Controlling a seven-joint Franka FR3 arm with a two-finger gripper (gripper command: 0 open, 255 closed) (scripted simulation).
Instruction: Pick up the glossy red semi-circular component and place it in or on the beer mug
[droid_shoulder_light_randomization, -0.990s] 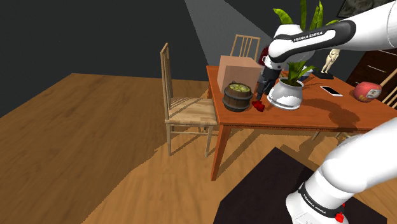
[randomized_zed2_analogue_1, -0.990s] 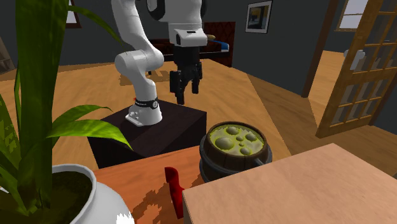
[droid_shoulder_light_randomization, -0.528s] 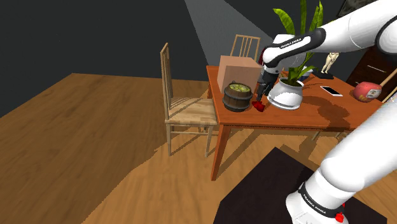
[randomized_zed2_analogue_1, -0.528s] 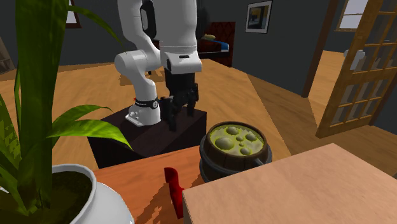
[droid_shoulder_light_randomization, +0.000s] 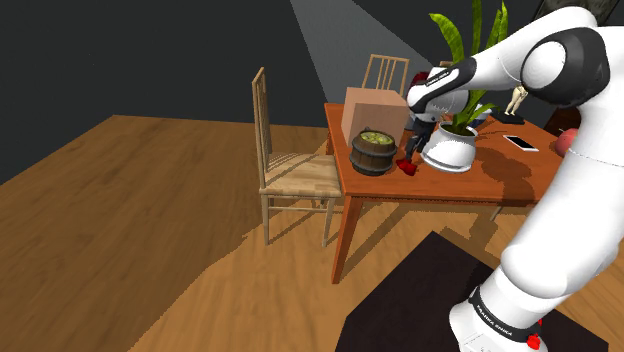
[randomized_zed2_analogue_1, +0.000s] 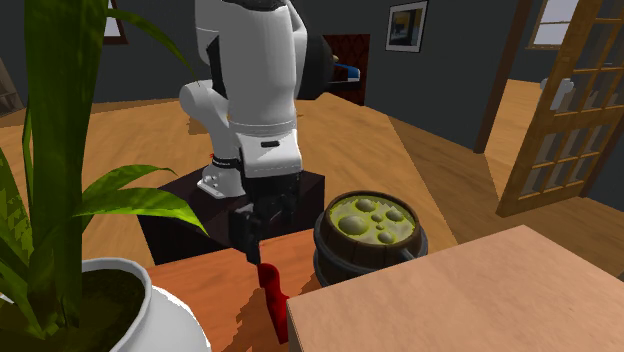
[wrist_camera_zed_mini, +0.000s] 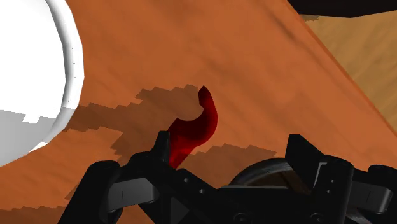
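The tool (wrist_camera_zed_mini: 232, 143) hangs low over the table (wrist_camera_zed_mini: 222, 57) with its jaws spread wide and nothing held between them. Just under it is the red crescent piece (wrist_camera_zed_mini: 197, 124), apparently standing on edge on the wood. In the wrist view it sits close against one finger (wrist_camera_zed_mini: 162, 153) rather than midway, and I cannot tell whether the two touch. The piece looks like a thin, stiff, glossy arc with pointed ends, so it is probably light, hard and slick. A glancing squeeze could tip it or shoot it sideways. The safer hold seems to be across its two flat faces at the thick middle of the curve, away from the tips, with the tool first centred over it. Just beside the piece stands the beer mug (randomized_zed2_analogue_1: 370, 235), a dark barrel-shaped vessel topped with bubbly green. The piece would probably rest on that filling rather than sink in. On the piece's other side is the white pot (wrist_camera_zed_mini: 32, 70) holding the plant, and past the mug a plain tan box (randomized_zed2_analogue_1: 470, 300).
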